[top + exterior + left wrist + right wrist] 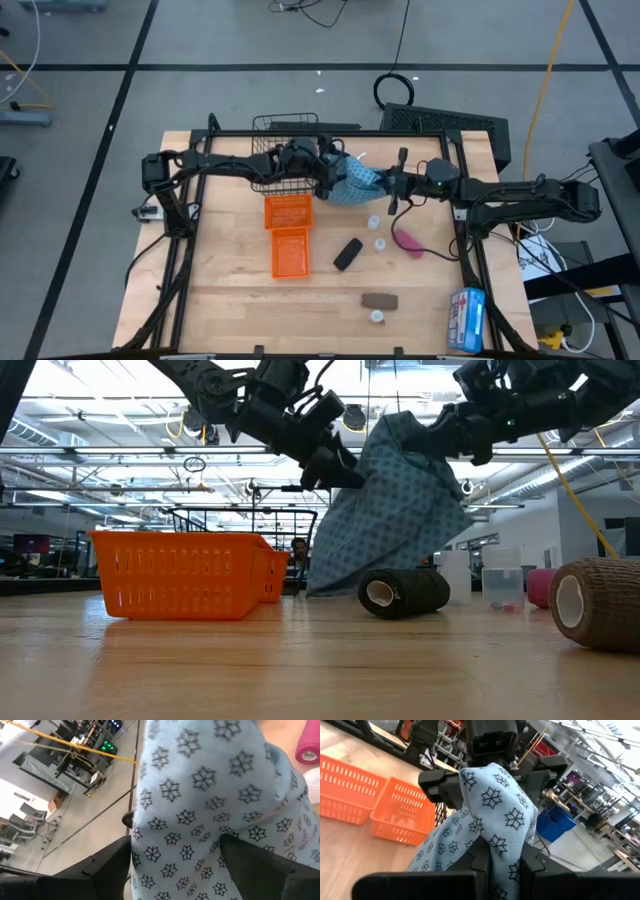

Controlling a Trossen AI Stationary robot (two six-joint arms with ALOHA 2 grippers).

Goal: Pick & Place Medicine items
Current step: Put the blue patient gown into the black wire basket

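The blue patterned pouch (pixel 355 182) hangs lifted between my two grippers over the table's far middle. My left gripper (pixel 322 175) is at the pouch's left end and my right gripper (pixel 383 187) at its right end; both are shut on it. On the wood lie three white vials (pixel 373 222) (pixel 380 243) (pixel 376 317), the black oblong (pixel 347 254), the pink oblong (pixel 408 240) and the brown bar (pixel 379 300). In the low view the pouch (pixel 395 510) droops behind the black oblong (pixel 405 592), which hides whether its lower edge touches the table. My left gripper (pixel 175 865) has the pouch's bulk (pixel 200 795) between its two widely spaced fingers (pixel 110 865), and the cloth meets both. It comes level from the table's left. My right gripper (pixel 502 865) pinches a bunched fold of the pouch's upper end (pixel 500 845) between its nearly closed fingers (pixel 477 860), coming level from the table's right. The cloth hangs slack below.
Two orange baskets (pixel 288 212) (pixel 290 252) sit just left of the pouch, nearer than a black wire basket (pixel 285 150) under the left arm. A blue-and-white printed packet (pixel 466 318) lies at the near right corner. Bare wood shows at the near left.
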